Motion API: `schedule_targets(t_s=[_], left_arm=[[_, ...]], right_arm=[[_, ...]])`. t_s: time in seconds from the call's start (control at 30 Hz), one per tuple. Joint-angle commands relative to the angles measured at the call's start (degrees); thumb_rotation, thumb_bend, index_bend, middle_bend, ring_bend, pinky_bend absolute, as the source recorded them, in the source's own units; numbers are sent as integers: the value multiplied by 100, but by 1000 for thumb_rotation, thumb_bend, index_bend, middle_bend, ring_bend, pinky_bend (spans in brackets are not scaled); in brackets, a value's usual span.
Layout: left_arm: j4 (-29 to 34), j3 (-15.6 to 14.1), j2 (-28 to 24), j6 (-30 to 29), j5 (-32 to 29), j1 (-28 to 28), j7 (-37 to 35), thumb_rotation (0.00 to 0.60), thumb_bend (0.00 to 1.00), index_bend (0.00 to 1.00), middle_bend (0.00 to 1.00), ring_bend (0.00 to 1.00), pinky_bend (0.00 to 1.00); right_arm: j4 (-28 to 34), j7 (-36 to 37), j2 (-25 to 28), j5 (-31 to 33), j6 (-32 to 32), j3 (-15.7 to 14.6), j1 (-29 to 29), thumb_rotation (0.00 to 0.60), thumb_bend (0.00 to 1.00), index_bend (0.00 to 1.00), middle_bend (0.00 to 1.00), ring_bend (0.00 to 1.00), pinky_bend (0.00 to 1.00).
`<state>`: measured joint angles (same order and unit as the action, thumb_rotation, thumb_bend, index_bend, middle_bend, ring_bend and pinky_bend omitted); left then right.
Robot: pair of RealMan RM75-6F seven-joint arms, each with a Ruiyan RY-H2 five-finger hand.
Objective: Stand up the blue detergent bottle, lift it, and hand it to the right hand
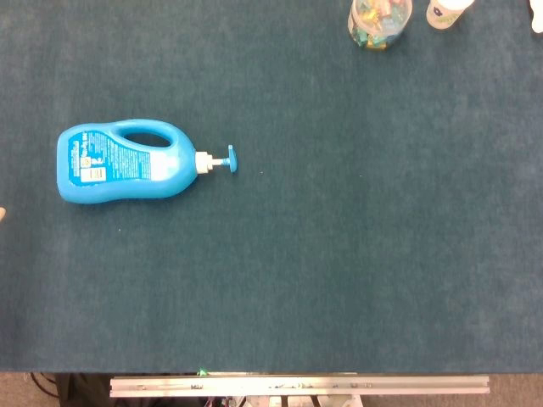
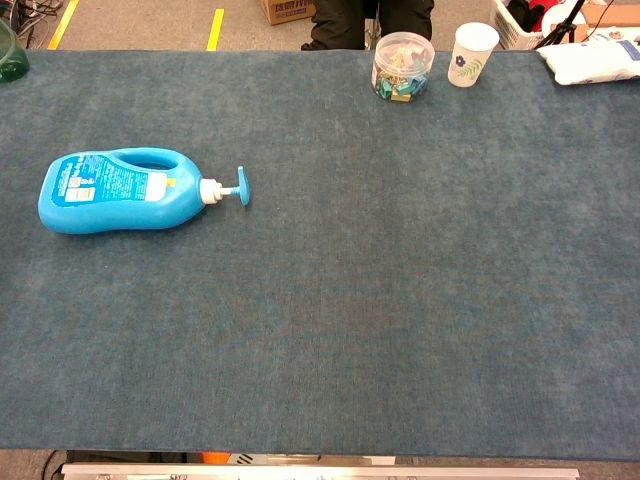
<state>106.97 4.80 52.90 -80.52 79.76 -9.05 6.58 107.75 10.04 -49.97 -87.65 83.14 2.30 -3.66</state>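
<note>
Head view: I see the blue detergent bottle [image 1: 123,162] lying on its side at the left of the worktop [image 1: 339,271], pump pointing right; a clear jar [image 1: 379,21] stands at the far edge
Chest view: same bottle [image 2: 120,190] flat on the left; jar [image 2: 402,67] beside a paper cup [image 2: 470,54]
Fingers: neither hand shows, so I cannot tell their state

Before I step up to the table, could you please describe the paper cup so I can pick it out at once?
Start at the far edge of the blue-green table, toward its right side. A clear tub of colourful clips stands there, and the paper cup stands upright just right of it, apart from it. It is the only white, open-topped thing with a small dark leaf print; the white bag further right lies flat.
</note>
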Motion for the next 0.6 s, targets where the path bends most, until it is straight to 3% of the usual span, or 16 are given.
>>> schedule_targets(t_s=[0.03,0.33,0.6], left_arm=[[-24,-3,10,12,-4,-5,-8,600,90,150,63,0,32],[-21,8,15,117,85,-98,-104,600,91,150,63,0,32],[-33,62,-83,752,473,-606,-428,600,90,151,71,0,32]], right_arm=[[18,-17,1,7,4,7,-3,600,5,220,305,192,205],[60,-8,36,-18,58,54,-20,600,5,220,305,192,205],[172,-44,174,9,-65,186,-192,600,5,220,306,192,205]])
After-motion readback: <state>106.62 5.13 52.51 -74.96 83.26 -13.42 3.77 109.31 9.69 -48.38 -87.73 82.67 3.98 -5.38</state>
